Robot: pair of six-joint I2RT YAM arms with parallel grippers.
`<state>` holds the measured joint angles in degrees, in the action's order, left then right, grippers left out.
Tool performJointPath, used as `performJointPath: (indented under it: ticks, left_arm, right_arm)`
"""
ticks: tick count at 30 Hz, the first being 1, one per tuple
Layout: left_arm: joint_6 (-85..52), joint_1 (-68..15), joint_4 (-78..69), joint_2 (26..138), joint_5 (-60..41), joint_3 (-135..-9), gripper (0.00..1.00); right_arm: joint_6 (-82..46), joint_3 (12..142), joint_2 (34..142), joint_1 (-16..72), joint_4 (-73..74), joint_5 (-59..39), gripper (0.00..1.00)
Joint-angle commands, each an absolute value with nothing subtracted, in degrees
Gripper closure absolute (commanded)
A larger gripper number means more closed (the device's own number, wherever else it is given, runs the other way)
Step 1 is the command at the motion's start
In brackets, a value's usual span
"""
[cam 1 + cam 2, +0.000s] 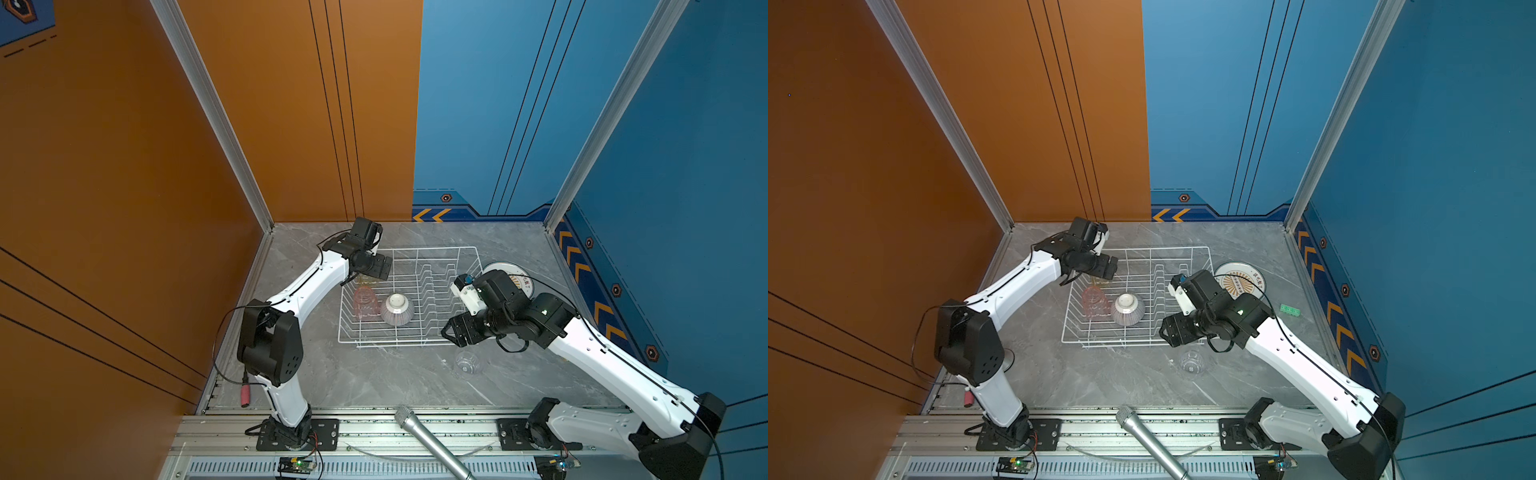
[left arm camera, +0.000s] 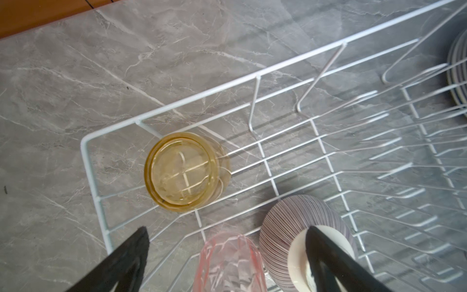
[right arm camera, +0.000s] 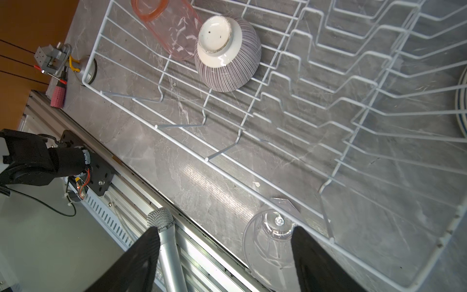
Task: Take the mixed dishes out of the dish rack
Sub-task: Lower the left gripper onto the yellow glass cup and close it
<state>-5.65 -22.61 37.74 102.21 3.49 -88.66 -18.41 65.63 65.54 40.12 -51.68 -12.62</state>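
The dish rack is of white wire. The bowl is white with fine dark purple-grey stripes all around; its foot is plain white. The amber tumbler is honey yellow, the pink tumbler has a more orange-red rim, and the clear tumbler has no colour. The plate is white with an orange sunburst and a dark rim. The desk is grey marble with pale veins. The microphone is silver with a grey mesh head.

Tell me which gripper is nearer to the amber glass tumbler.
Left. The left gripper hangs just above the amber glass tumbler; the right gripper is diagonally across the white wire dish rack.
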Motion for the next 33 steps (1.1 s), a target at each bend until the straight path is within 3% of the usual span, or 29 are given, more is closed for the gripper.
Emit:
performJointPath:
  ticks: [1, 14, 33]
  left_arm:
    - [-6.5, -21.33, 40.11, 104.48, 5.36, -91.19, 0.03]
    - [-6.68, -19.42, 40.54, 113.32, 2.03, -97.04, 0.04]
    - [-5.29, -19.51, 44.65, 118.48, 6.52, -101.23, 0.11]
  right_arm:
    - [-17.16, 64.84, 64.51, 37.62, -49.41, -14.4, 0.19]
    - [-16.7, 62.51, 64.42, 33.51, -46.83, -16.67, 0.18]
    - [-15.91, 60.61, 66.08, 30.37, -44.7, -19.97, 0.17]
